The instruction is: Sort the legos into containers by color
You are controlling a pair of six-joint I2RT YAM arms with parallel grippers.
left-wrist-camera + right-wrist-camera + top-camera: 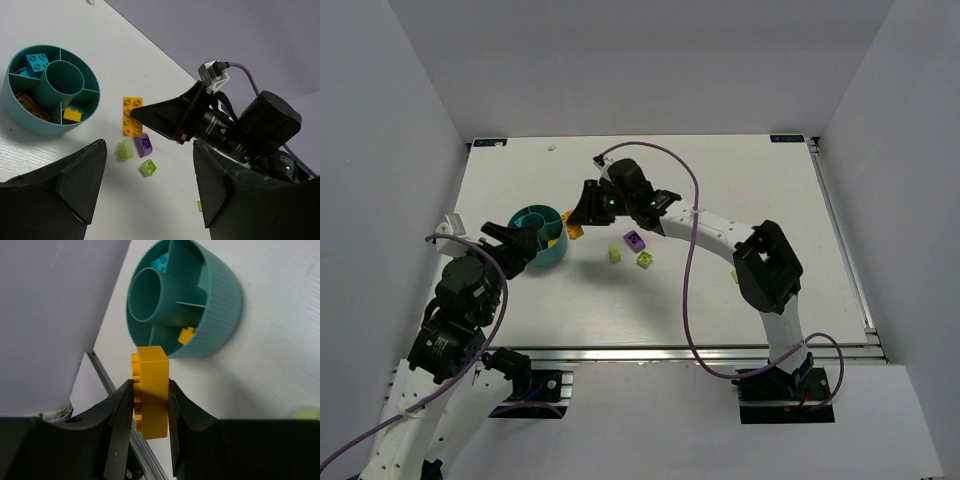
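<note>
The round teal bowl (551, 256) (50, 127) (220, 300) stands left of centre, its compartments set round a central ring. They hold a cyan brick (37, 61), a brown one (31, 106) and a small orange one (72, 115) (187, 335). My right gripper (579, 226) (150, 385) is shut on a long orange brick (132, 116) (152, 390), held above the table just right of the bowl. My left gripper (517, 241) (149, 145) stands open and empty at the bowl's left side. A purple brick (634, 239) (145, 145) and two lime bricks (616, 254) (125, 149) (645, 260) (148, 167) lie loose.
Another small lime brick (734, 275) (199, 205) lies farther right, near the right arm's elbow. The right arm and its purple cable (688, 250) stretch across the middle of the table. Grey walls close in the table on three sides.
</note>
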